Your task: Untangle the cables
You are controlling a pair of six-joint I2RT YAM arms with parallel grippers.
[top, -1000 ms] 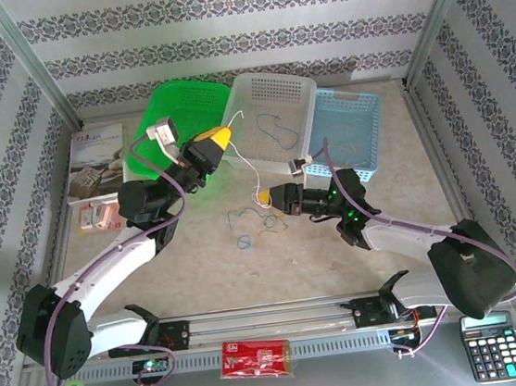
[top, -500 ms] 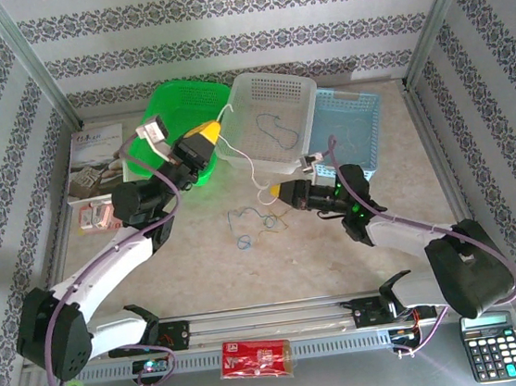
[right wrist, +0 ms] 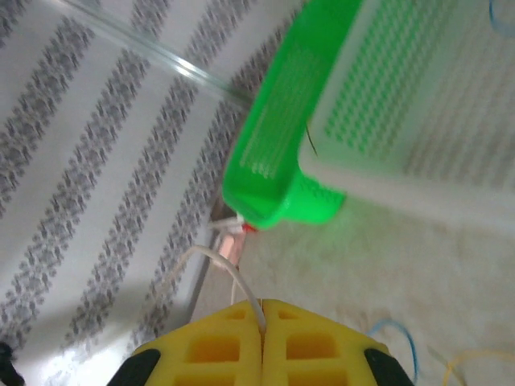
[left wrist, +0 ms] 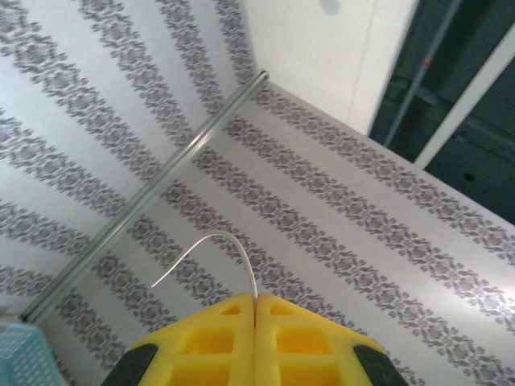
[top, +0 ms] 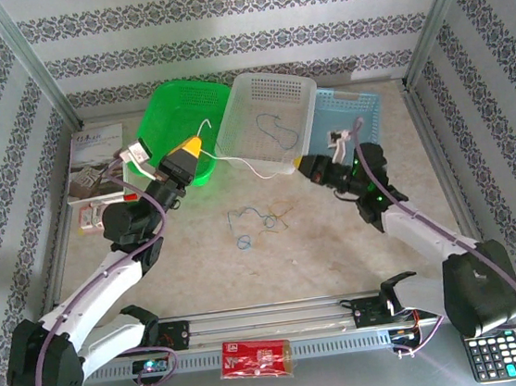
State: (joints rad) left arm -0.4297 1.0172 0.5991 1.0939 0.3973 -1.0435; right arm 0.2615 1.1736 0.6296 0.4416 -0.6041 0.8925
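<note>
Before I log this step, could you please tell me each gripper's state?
Left gripper: shut on the white cable.
Right gripper: shut on the white cable too.

No legible txt: print on booklet, red pkg & calculator too small to read.

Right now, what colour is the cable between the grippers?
White cable, clearest in left wrist view.

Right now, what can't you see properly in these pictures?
- Top view: the tangle of cables is too small to tell which cord lies over which.
- Left wrist view: the white cable runs in between the left end effector's shut fingers, so its held part is hidden.
- Right wrist view: blurred, and the yellow loop is cut off at the bottom right corner.
</note>
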